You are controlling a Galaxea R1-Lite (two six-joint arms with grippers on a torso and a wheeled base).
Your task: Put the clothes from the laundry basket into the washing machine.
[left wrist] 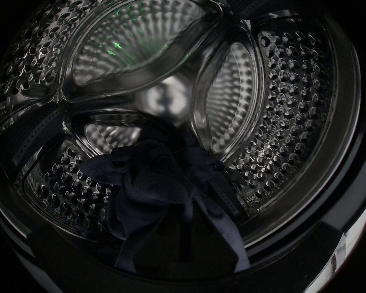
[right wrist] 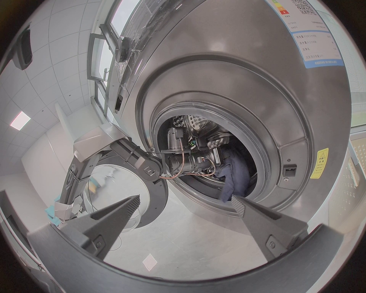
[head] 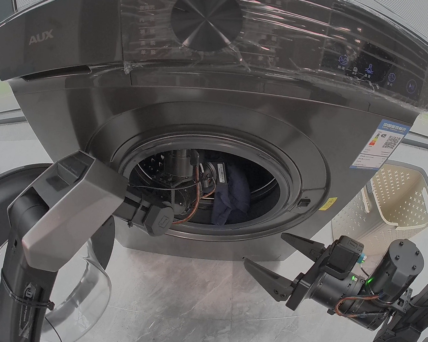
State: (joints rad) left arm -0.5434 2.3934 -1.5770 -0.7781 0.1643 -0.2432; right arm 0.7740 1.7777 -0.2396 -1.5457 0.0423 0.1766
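My left gripper [head: 211, 176] is inside the drum [left wrist: 289, 114], its grip I cannot tell; the navy garment [left wrist: 152, 190] beneath it lies far forward; I'd nudge it deeper; right gripper [head: 264, 249] gapes wide, empty.

We log the left arm [head: 69, 206], eight o'clock: silver-grey angular shell over black tube, cable tie. The right arm [head: 397, 271], four o'clock: black cylinders, screw-ringed cap, copper-coloured cable [head: 356, 300], green light [head: 369, 280]. Its right gripper [head: 264, 249]: dark tapered fingers [head: 269, 280].
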